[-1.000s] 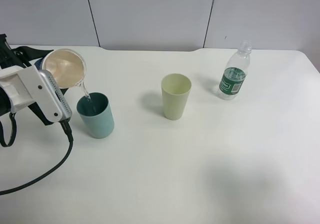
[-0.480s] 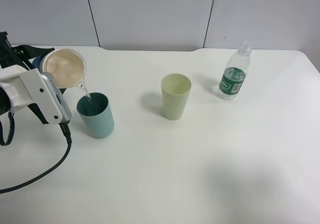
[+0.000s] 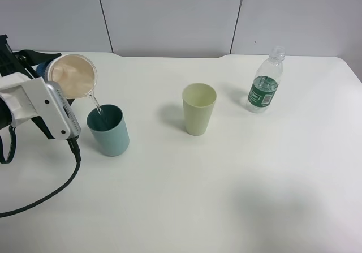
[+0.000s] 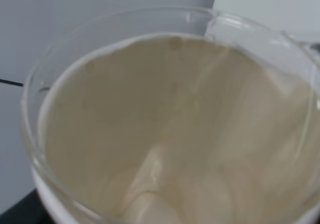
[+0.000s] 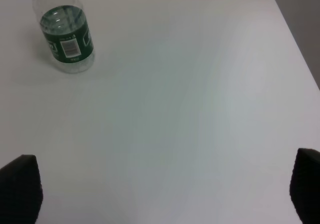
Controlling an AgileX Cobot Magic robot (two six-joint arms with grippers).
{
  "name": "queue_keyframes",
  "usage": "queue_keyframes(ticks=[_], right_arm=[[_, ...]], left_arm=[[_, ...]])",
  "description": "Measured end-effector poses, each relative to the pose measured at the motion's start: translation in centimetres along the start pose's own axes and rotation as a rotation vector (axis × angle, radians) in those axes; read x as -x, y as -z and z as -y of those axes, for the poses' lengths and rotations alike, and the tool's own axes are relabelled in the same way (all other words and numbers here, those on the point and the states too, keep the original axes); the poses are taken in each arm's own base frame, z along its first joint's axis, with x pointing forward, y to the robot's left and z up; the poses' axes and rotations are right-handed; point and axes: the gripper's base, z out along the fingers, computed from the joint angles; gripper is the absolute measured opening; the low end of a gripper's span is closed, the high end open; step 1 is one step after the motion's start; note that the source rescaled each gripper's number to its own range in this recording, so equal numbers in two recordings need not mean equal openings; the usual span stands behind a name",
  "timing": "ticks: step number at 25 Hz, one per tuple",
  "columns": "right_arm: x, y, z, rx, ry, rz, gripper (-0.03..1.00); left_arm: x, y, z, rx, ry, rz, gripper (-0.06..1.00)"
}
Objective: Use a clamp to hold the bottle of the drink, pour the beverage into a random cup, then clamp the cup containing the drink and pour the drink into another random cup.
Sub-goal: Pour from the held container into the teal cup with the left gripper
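The cup's cream inside is pretty much all that's seen in the left wrist view, since the clear-rimmed cup (image 4: 170,129) is tipped right at the lens. From up high, that cup (image 3: 71,76) is held tilted at the far left by the left claw, which is clamped shut on it but mostly hidden behind its white housing. A thin clear stream of the beverage (image 3: 97,104) is being poured into the teal tumbler (image 3: 108,129) just below, so the second pour is judged well underway and the bottle step done. The bottle (image 3: 265,81), clear ribbed plastic with a dark green label, is parked upright at the far right. The right claw (image 5: 160,184) is spread wide over bare tabletop (image 3: 237,191), nothing gripped. A pale green tumbler (image 3: 199,108), smooth and tapered, is left unused in the middle.
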Motion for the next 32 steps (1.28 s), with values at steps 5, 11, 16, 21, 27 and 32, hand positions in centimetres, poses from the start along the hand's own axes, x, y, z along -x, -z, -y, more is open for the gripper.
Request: queue_keyframes(ticks=[5, 11, 16, 21, 27, 32], right_arm=[[0.00, 0.00, 0.00, 0.000, 0.000, 0.000, 1.00], [0.00, 0.00, 0.00, 0.000, 0.000, 0.000, 1.00], [0.00, 0.00, 0.00, 0.000, 0.000, 0.000, 1.00], [0.00, 0.00, 0.00, 0.000, 0.000, 0.000, 1.00], [0.00, 0.00, 0.00, 0.000, 0.000, 0.000, 1.00], [0.00, 0.00, 0.00, 0.000, 0.000, 0.000, 1.00]], left_arm=[[-0.14, 0.00, -0.18, 0.020, -0.006, -0.016, 0.01], [-0.19, 0.00, -0.23, 0.025, -0.041, -0.021, 0.01], [-0.20, 0.01, -0.24, 0.026, -0.047, -0.023, 0.01], [-0.20, 0.01, -0.25, 0.026, -0.052, -0.023, 0.01], [-0.20, 0.01, -0.25, 0.026, -0.071, -0.023, 0.01], [-0.18, 0.01, -0.29, 0.031, -0.096, -0.022, 0.01]])
